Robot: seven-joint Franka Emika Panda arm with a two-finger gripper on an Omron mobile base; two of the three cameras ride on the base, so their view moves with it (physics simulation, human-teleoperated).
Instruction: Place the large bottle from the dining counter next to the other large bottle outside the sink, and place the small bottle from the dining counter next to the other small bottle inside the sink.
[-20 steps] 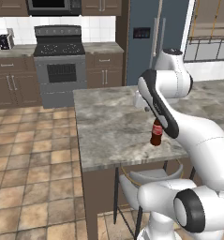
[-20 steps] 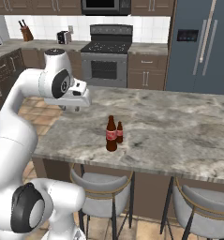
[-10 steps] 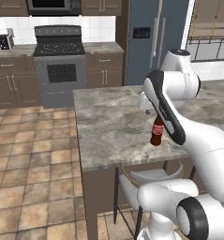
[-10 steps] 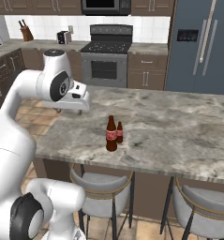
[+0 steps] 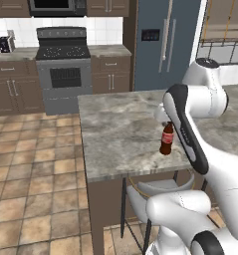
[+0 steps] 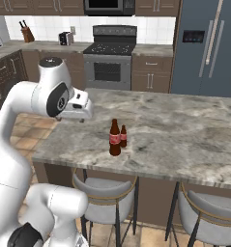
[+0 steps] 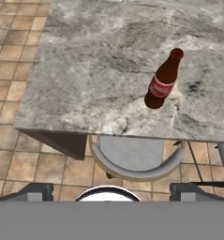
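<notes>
Two bottles, the large bottle (image 6: 115,138) and small bottle (image 6: 123,136), stood close together on the dining counter (image 6: 184,130), while the gripper (image 7: 108,190) hung released and empty well short of them, so closing on one risked toppling the other.

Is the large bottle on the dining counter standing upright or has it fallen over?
Upright. The large bottle stands on its base on the dining counter, cap pointing up, with the small bottle beside it.

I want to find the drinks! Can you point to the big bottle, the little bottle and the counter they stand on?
large bottle (image 6: 115,140), right base view, red label.
small bottle (image 6: 123,137), right base view, body.
dining counter (image 6: 184,130), right base view, bare stone top.
</notes>
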